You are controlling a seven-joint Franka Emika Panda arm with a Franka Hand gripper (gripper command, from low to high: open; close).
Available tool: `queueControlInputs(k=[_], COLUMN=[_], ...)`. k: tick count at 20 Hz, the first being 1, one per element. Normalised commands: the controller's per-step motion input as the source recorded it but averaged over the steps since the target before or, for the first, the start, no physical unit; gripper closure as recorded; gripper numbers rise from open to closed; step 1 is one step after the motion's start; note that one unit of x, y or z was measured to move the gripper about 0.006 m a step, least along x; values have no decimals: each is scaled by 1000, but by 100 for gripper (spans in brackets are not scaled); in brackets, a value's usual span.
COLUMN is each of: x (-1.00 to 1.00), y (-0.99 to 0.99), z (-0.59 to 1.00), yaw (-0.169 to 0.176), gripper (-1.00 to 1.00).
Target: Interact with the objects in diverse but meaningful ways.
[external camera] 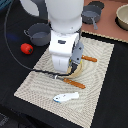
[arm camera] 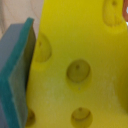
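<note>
Pincer (external camera: 75,64) sitting low over the round tan plate (external camera: 80,68), mostly hidden by the arm in the exterior view. Wrist view filling with the yellow cheese wedge (arm camera: 80,70), one teal finger pad (arm camera: 17,75) lying against its side; cannot tell if the jaws are actually clamping it. Orange-handled cutlery (external camera: 74,82) lying beside the plate on the woven mat (external camera: 35,85). White-and-blue fish-like piece (external camera: 66,96) nearer the mat edge. Red tomato (external camera: 26,48) and grey two-handled pot (external camera: 39,34) sitting off the mat on the dark worktop (external camera: 12,20).
</note>
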Motion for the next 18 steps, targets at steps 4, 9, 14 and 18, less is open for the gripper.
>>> queueControlInputs(k=[4, 9, 14, 18], x=[358, 325, 299, 399], y=[184, 251, 273, 177], z=[-114, -296, -187, 614], yaw=[0, 4, 17, 16], gripper=[100, 100, 100, -100])
